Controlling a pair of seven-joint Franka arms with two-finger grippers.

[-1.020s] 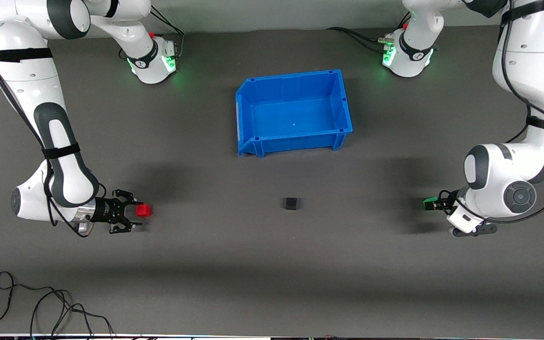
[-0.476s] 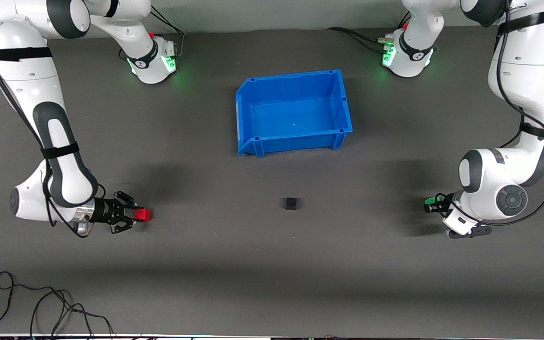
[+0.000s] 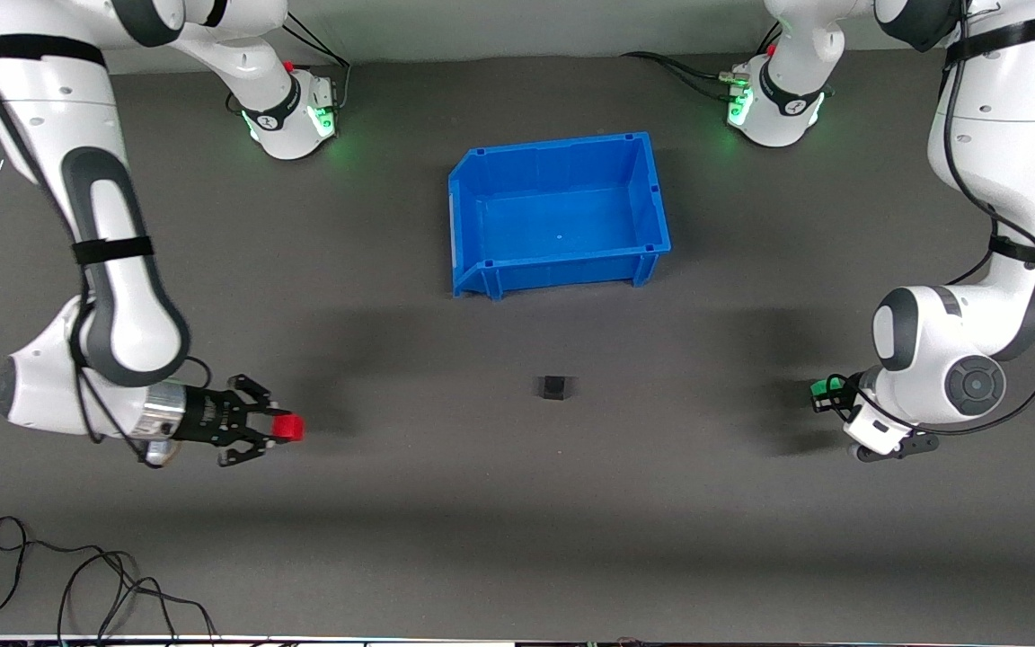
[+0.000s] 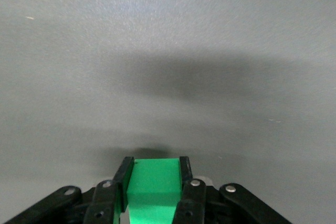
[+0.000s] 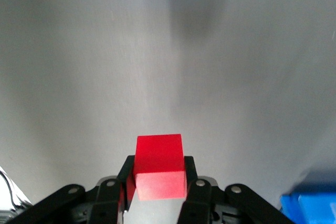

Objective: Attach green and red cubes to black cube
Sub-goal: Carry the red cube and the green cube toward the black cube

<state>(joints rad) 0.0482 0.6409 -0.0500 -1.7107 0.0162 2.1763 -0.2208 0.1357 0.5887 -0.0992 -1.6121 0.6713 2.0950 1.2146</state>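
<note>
Progress is at the stage where both coloured cubes are picked up, but nothing is joined yet.

At the lower left of the front view, the right gripper (image 3: 277, 430) is over bare table (image 3: 517, 539) toward the right arm's end. Its fingers are closed narrowly on the red cube (image 3: 289, 429), one finger on each side face. The right wrist view confirms this: the red cube (image 5: 159, 166) sits between the two black fingers (image 5: 126, 177) and sticks out past their tips, with a corner of the blue bin (image 5: 310, 209) at the lower right of that picture.

In the centre of the front view, the blue bin (image 3: 473, 225) stands open with nothing visible in it. Lower in the view, so nearer to the front camera, the black cube (image 3: 554, 386) lies alone on the table, well apart from both grippers. Nothing touches it.

At the lower right of the front view, the left gripper (image 3: 827, 394) is over the table toward the left arm's end. It is closed on the green cube (image 3: 821, 389). In the left wrist view the green cube (image 4: 152, 184) fills the gap between the fingers (image 4: 185, 174), which press its two sides.

I judge that the picking is finished for both cubes. What is left is to bring each coloured cube to the black cube and press it against it.
</note>
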